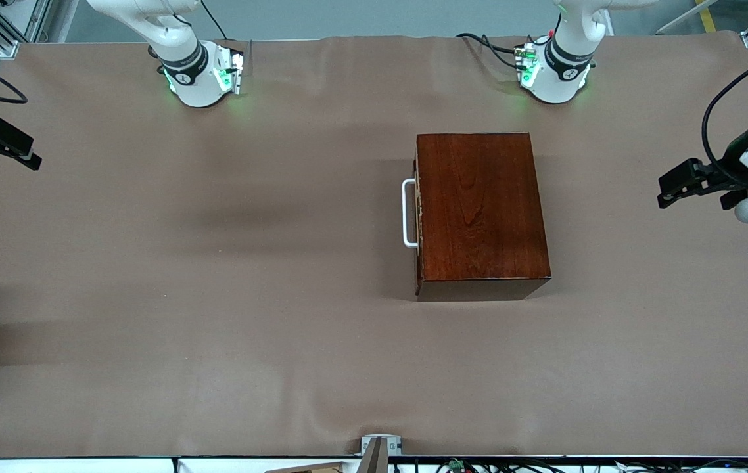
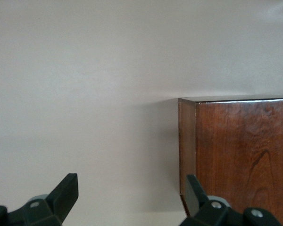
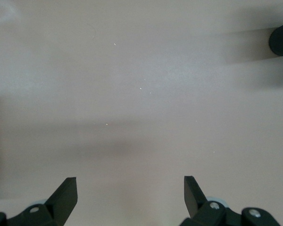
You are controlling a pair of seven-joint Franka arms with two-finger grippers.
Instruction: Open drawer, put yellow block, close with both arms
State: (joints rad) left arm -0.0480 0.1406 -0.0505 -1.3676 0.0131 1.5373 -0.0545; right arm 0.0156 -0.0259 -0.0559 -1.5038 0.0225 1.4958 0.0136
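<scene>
Two grippers are hanging empty, fingers spread: left gripper (image 1: 670, 190) and right gripper (image 1: 22, 157) over opposite table (image 1: 216, 295) ends. Box (image 1: 479, 210) is sitting with its drawer (image 1: 418, 217) closed, white handle (image 1: 407, 213) facing the right arm's end. No writing is showing.

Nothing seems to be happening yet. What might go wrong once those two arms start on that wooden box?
The white handle is thin and sits close to the closed drawer front, so the open right gripper could miss it. The box stands loose on the cloth and may slide when pulled. No yellow block is in view.
</scene>
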